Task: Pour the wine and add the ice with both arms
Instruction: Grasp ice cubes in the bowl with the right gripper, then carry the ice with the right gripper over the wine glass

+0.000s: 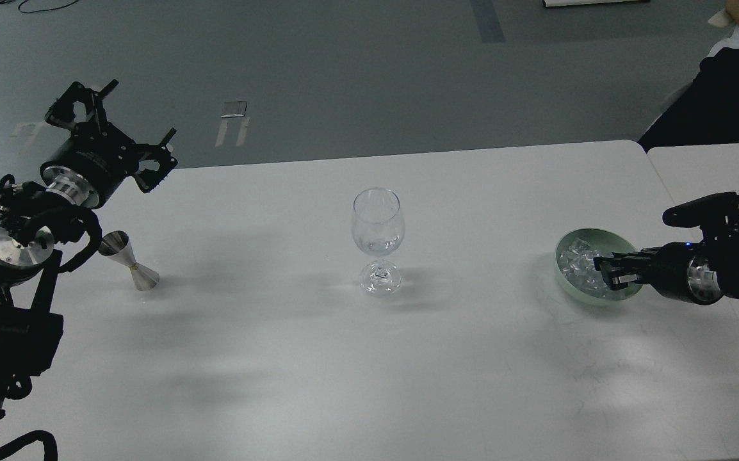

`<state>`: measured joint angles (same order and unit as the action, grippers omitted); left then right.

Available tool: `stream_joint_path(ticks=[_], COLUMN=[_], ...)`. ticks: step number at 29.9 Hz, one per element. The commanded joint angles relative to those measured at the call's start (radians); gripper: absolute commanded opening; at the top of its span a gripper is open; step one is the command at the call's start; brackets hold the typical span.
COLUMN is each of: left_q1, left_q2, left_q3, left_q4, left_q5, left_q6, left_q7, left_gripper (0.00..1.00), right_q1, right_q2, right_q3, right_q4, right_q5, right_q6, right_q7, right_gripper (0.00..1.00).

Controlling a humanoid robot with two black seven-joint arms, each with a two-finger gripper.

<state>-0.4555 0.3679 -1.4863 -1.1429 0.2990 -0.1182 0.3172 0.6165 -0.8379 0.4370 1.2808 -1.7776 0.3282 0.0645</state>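
Observation:
A clear wine glass (377,238) stands upright at the table's middle, with something small and clear at the bottom of its bowl. A pale green bowl (565,278) at the right holds several clear ice cubes (576,261). My right gripper (608,270) reaches in from the right, with its fingertips over the bowl's right side among the ice. Its fingers are nearly closed. My left gripper (120,125) is wide open and empty, raised over the table's far left corner.
A silver double-cone jigger (130,261) stands upright on the table (280,358) under my left arm. A second table (715,166) adjoins at the right. A person in dark clothes (722,96) is at the top right.

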Motion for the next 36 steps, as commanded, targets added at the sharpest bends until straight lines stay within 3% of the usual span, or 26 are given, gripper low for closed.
stream_joint_path(ticks=[1,8,18,28,32,36], left_q1=[0.000,0.000,-0.002,-0.002,-0.002,0.000], left_q2=[0.000,0.003,0.005,0.006,0.014,0.020], left_q3=[0.000,0.000,0.000,0.000,-0.014,-0.017], left_q4=[0.000,-0.001,-0.009,-0.026,-0.032,-0.032], left_q5=[0.000,0.000,-0.001,0.000,-0.001,-0.001], left_q6=[0.000,0.000,0.000,0.000,0.000,0.000], left_q7=[0.000,0.002,0.007,0.008,0.010,0.010], left_gripper=[0.98,0.98,0.98,0.98,0.98,0.98], right_q1=[0.000,0.002,0.002,0.014,0.014,0.022], right_q2=[-0.009,-0.021,0.017,0.209,0.316,0.368], right_q3=[0.000,0.032,0.278,0.355,0.353,0.356], right_q4=[0.008,0.035,0.071,0.233,0.279,0.285], right_q5=[0.001,0.004,0.021,0.021,0.018,0.017], right_q6=[0.002,-0.005,-0.006,-0.005,-0.005,-0.006], right_q7=[0.003,0.005,-0.005,-0.012,-0.046,-0.048], right_gripper=[0.08,0.08,0.08,0.08,0.07,0.06])
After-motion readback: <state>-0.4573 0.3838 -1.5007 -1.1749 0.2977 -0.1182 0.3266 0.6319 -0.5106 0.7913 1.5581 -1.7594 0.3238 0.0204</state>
